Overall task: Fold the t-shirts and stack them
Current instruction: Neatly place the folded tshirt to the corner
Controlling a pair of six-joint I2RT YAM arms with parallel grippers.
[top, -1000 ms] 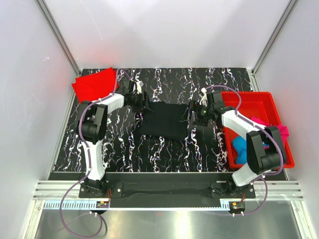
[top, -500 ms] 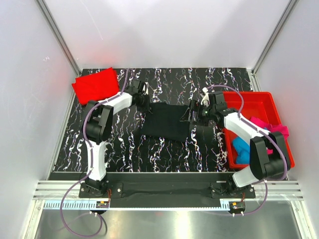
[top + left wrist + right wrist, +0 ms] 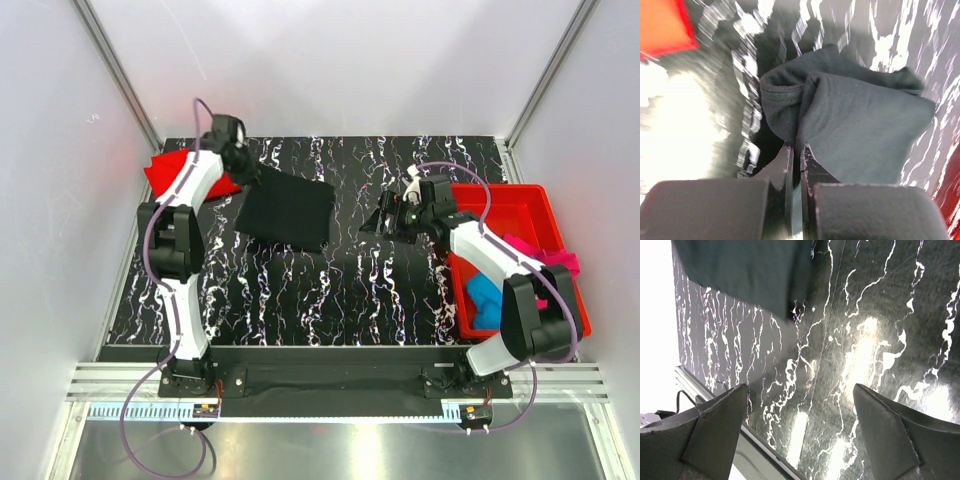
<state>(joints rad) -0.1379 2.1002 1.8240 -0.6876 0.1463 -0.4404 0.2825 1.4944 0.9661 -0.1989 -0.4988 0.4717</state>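
Since the left claw [image 3: 800,150] pinches one corner of the folded black cloth t-shirt [image 3: 287,210], which extends ahead of its tips, the folds could sag open or slip free before reaching the folded red cloth t-shirt [image 3: 168,172] beside the claw. The right claw [image 3: 385,222] is spread, empty.

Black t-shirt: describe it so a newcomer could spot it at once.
On the marbled table, look at the far left, just right of the red t-shirt. The black t-shirt is the folded rectangle there, a corner pinched in the left fingers. It alone is plain black, without the table's white veins.
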